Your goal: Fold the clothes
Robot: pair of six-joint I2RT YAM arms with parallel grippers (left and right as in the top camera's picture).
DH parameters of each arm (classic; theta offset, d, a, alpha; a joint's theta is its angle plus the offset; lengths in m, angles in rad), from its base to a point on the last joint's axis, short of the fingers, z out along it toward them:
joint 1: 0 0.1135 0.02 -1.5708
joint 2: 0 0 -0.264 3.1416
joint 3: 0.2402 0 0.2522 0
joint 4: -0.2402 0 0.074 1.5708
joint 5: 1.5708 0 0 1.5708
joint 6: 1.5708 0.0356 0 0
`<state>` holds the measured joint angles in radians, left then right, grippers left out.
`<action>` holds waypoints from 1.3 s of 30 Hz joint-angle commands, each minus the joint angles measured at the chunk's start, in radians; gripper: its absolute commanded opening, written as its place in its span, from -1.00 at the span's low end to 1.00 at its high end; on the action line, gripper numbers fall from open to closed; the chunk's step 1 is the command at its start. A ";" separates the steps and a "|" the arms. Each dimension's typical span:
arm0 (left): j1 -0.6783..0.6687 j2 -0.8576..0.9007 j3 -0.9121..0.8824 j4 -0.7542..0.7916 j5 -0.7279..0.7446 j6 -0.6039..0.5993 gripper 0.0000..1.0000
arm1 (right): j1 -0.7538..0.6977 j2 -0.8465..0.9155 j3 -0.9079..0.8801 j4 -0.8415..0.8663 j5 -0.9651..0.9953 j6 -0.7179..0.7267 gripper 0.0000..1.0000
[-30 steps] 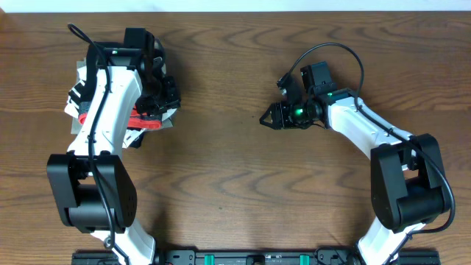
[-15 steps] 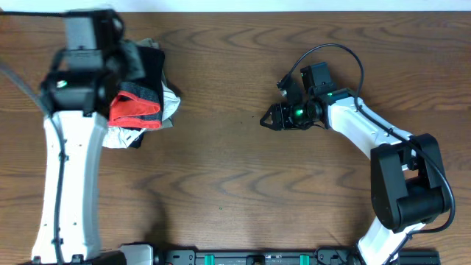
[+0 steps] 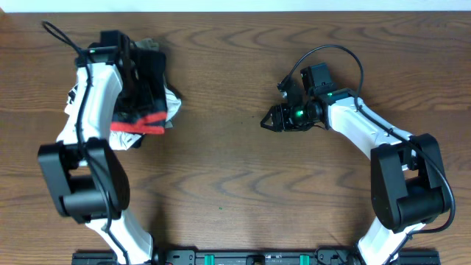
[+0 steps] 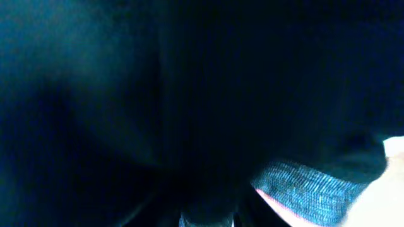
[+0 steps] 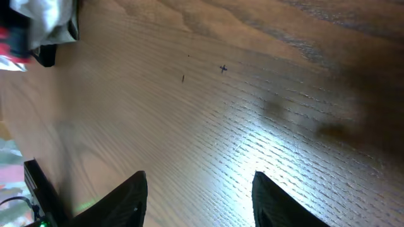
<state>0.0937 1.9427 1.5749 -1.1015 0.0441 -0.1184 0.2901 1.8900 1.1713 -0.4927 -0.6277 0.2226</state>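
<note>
The black pants (image 3: 147,81) lie bunched on a pile at the table's back left, their coral-red waistband edge (image 3: 140,122) toward the front. My left gripper (image 3: 138,65) is buried in the black cloth and appears shut on it. The left wrist view is filled with dark pants fabric (image 4: 158,94), with the grey heathered waistband (image 4: 309,189) at the lower right and the fingertips (image 4: 208,217) barely showing. My right gripper (image 3: 265,118) is open and empty over bare wood, also in the right wrist view (image 5: 199,180). The pile (image 5: 44,19) shows far off there.
A white shirt with black lettering (image 3: 174,107) lies under and around the pants, sticking out right and left (image 3: 73,94). A khaki-grey bit of cloth (image 3: 149,43) shows behind the pile. The brown wooden table (image 3: 243,184) spreads between the two arms.
The left arm rose high over the pile half a second ago and has come back down, with more black cloth now spread over the pile. The right arm has not moved.
</note>
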 commanded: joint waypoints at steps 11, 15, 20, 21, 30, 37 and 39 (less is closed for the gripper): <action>0.040 -0.226 0.084 0.029 -0.051 0.021 -0.34 | -0.008 -0.005 0.008 -0.001 0.000 -0.012 0.07; 0.055 -0.351 0.095 0.108 -0.056 0.021 -0.25 | -0.008 -0.005 0.008 0.000 0.000 -0.012 0.07; 0.056 -0.381 0.088 0.127 -0.056 0.021 -0.24 | -0.008 -0.005 0.008 0.002 -0.001 -0.011 0.07; 0.056 -0.375 0.080 0.123 -0.056 0.021 -0.24 | -0.008 -0.005 0.008 0.002 -0.001 -0.011 0.07; 0.056 -0.245 -0.021 0.101 0.038 0.021 -0.25 | -0.008 -0.005 0.008 0.002 -0.001 -0.011 0.07; 0.051 -0.077 -0.034 0.095 0.106 0.021 -0.27 | -0.008 -0.005 0.008 0.001 -0.001 -0.011 0.07; 0.052 -0.050 -0.034 0.093 0.096 0.021 -0.27 | -0.008 -0.005 0.008 0.001 -0.001 -0.011 0.07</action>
<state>0.1459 1.8645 1.5452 -0.9985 0.1246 -0.1036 0.2901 1.8900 1.1713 -0.4908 -0.6277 0.2226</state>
